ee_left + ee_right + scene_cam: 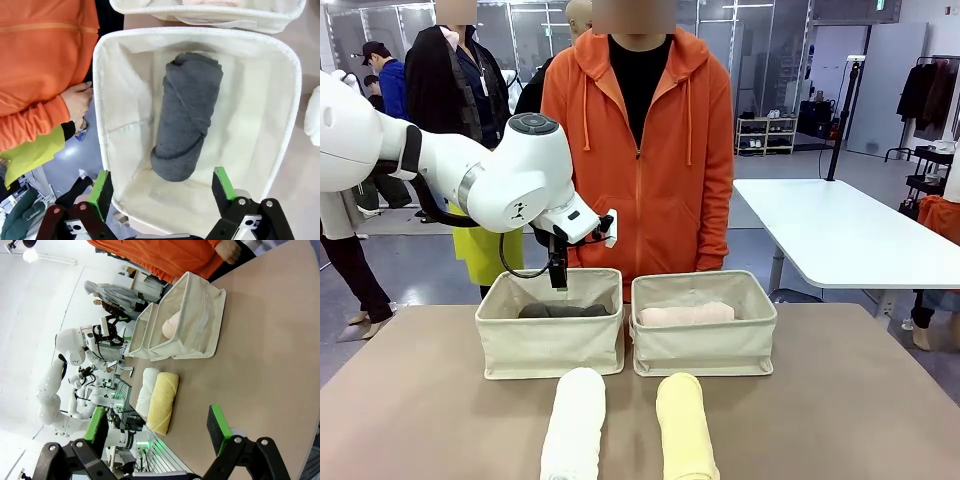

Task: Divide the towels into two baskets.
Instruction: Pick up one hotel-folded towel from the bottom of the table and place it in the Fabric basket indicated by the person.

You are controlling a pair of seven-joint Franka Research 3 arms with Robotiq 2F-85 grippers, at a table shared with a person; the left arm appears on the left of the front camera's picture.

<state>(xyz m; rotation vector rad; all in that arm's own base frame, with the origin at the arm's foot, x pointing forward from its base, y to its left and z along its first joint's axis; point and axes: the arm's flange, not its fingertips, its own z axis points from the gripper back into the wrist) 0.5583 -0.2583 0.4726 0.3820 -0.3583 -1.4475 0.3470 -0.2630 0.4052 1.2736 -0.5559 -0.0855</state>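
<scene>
Left basket [548, 345]: dark grey towel [187, 115] inside.
Left pincer [161, 176] spread above it; right pincer [157, 422] spread over counter [270, 365]; pink towel [685, 314] lies in right basket [705, 348].

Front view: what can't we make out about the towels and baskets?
Grey towel: front view, mostly hidden behind the left basket front wall.
Pink towel: front view, underside hidden by the right basket wall.
White towel, yellow towel: front view, near ends cut off by the bottom edge.
Left pincer: front view, too small to read its opening.
</scene>
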